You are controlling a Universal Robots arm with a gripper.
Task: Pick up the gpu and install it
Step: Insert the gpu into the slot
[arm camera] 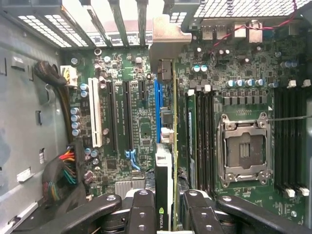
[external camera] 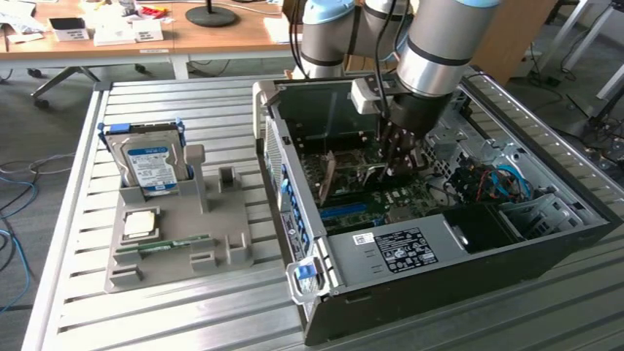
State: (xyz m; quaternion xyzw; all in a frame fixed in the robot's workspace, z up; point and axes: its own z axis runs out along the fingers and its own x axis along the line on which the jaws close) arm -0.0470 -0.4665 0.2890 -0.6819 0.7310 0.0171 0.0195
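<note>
Black two-fingered gripper clenches the thin dark gpu, edge-on along a long blue slot; whether it is seated is unclear.

The arm is made of thick round tubes in brushed silver-grey metal, with black bands at the seams and pale blue caps on the joints. Black cables run along it. A small off-white box is fixed to the side of the wrist. Below that, the gripper is black, with small bright metal spots along its length. In the wrist view the gripper has two matt black, blocky fingers. Each one is joined to a curved black outer link. Round silver screws mark the pivots, and small holes dot the finger faces.
</note>
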